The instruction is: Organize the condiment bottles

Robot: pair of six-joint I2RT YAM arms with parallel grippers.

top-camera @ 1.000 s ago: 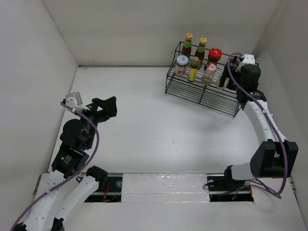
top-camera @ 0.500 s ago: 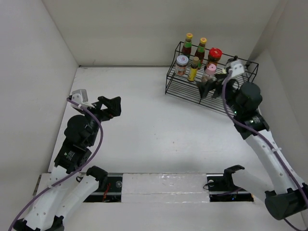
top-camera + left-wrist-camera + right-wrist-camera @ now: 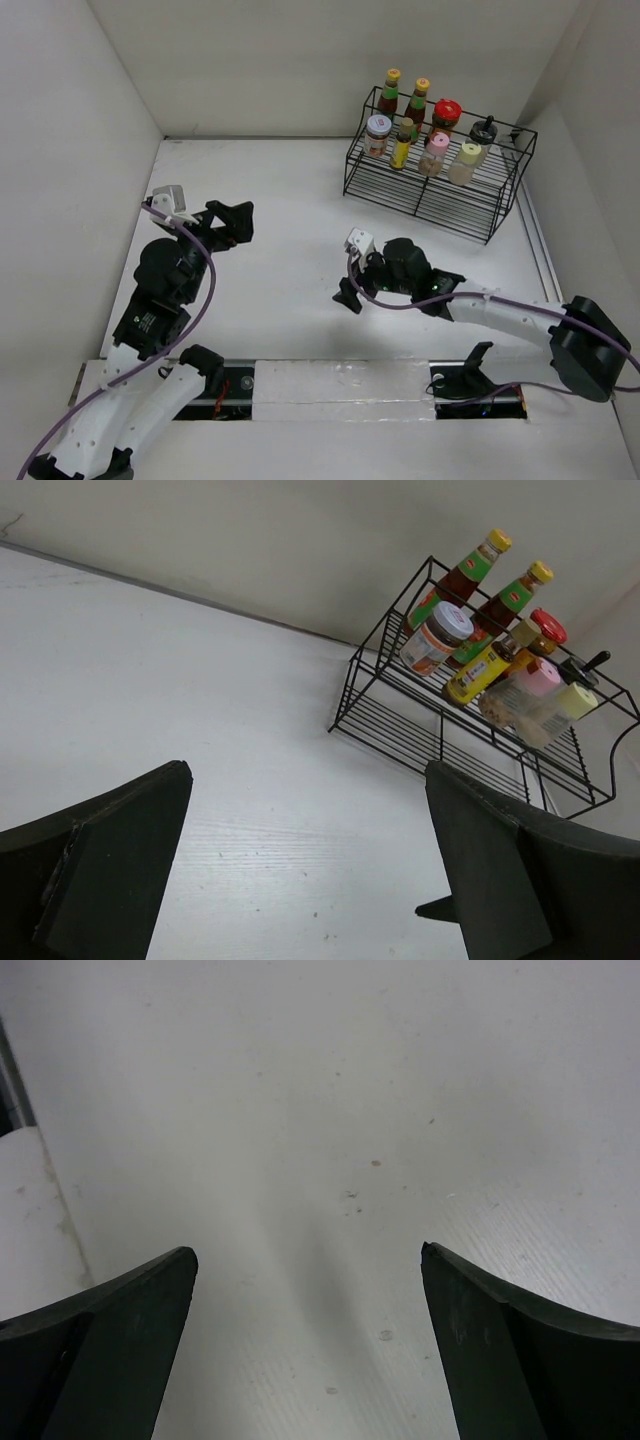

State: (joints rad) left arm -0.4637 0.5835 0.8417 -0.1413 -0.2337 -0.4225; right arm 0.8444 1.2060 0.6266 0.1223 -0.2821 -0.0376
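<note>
Several condiment bottles stand in the black wire rack at the back right. On its upper tier are two yellow-capped dark sauce bottles, a red-lidded jar and a grey-capped shaker. In front stand a white-lidded jar, a yellow-brown bottle, a pink-capped shaker and a cream-capped shaker. My left gripper hangs open and empty at the left, facing the rack. Low over mid-table, my right gripper is open with only bare tabletop between its fingers.
White walls close the table on the left, back and right. The rack sits close to the right wall and back corner. A rail with both arm bases runs along the near edge.
My right arm has swung away from the rack down to the middle of the table, uncovering the cream and grey shakers. Both grippers opened wider. The left arm barely moved.
</note>
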